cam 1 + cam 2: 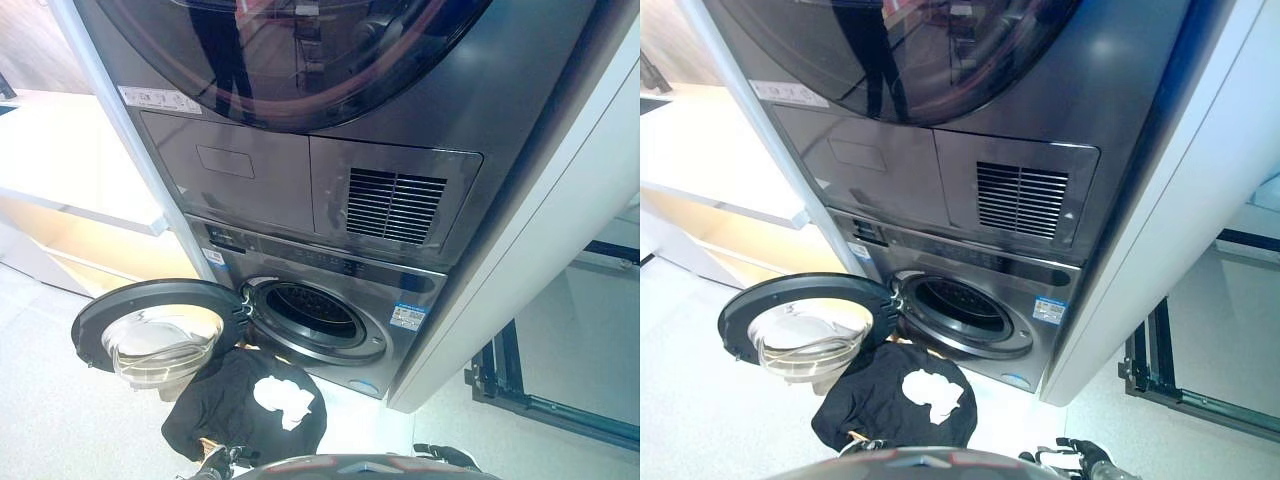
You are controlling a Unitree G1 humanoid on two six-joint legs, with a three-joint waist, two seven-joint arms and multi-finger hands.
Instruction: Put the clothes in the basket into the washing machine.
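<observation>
Black T-shirt [245,405] with white print lies over the basket, just below the washing machine's open drum [308,312]; door [155,330] swung left. Left hand [218,462] and right hand [1080,456] sit low; the right hand's fingers are fully open, but you cannot tell the left's finger state. Lift the shirt clear before feeding it in.

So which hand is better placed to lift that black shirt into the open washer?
Probably the left hand: it sits at the black shirt, below the open washer door. The right hand is off to the side.

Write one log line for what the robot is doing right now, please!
washer door: open | black garment: draped below drum opening | left robot hand: at garment's lower edge | right robot hand: idle, low right
</observation>
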